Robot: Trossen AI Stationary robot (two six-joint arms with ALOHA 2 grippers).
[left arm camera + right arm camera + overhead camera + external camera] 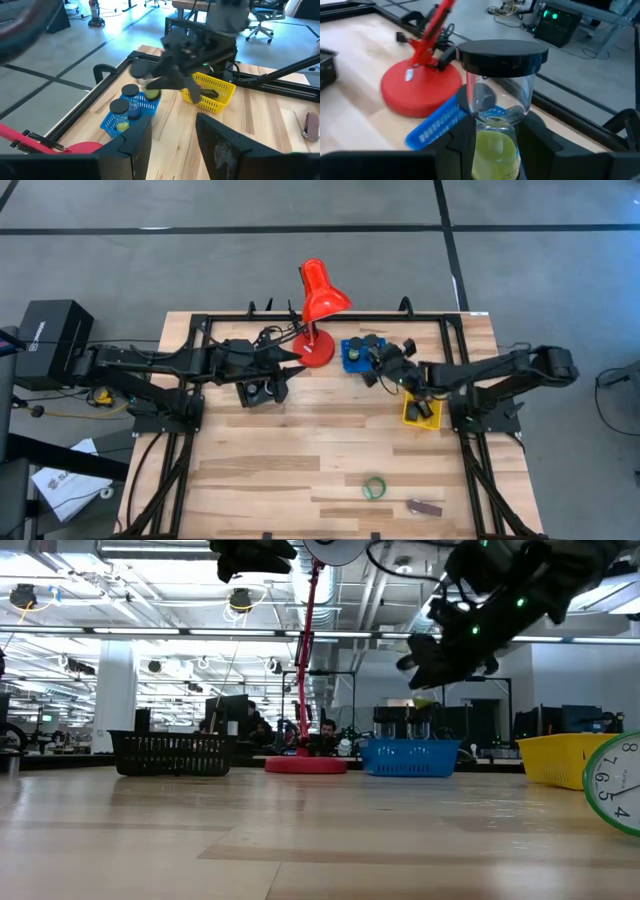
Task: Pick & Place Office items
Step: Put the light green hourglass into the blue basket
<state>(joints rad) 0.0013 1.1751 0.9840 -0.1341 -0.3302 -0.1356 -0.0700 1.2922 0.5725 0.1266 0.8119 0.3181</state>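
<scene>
My right gripper (383, 368) is shut on a clear sand timer with black ends and yellow-green sand. It hangs over the blue tray (350, 360) beside the red lamp's base (315, 352). Two more black-capped sand timers stand upright in that tray. My left gripper (172, 145) is open and holds nothing; it hovers above the black tray (258, 392), left of the lamp. A green-rimmed clock and a maroon oblong (428, 506) are on the table near its near right corner. My right gripper pinches the sand timer's narrow waist, just above the yellow-green sand, between its two fingers (460, 142), one on either side. The sand timer stands upright with its upper black end (501, 56) above the fingers. It is lifted clear above the blue tray (410, 756).
The tall red lamp (322, 298) stands between the two arms at the far edge. A yellow tray (422, 412) holding dark items sits under the right arm. A clock face (615, 785) shows at the right of the low view. Bare wood fills the table's middle and near left.
</scene>
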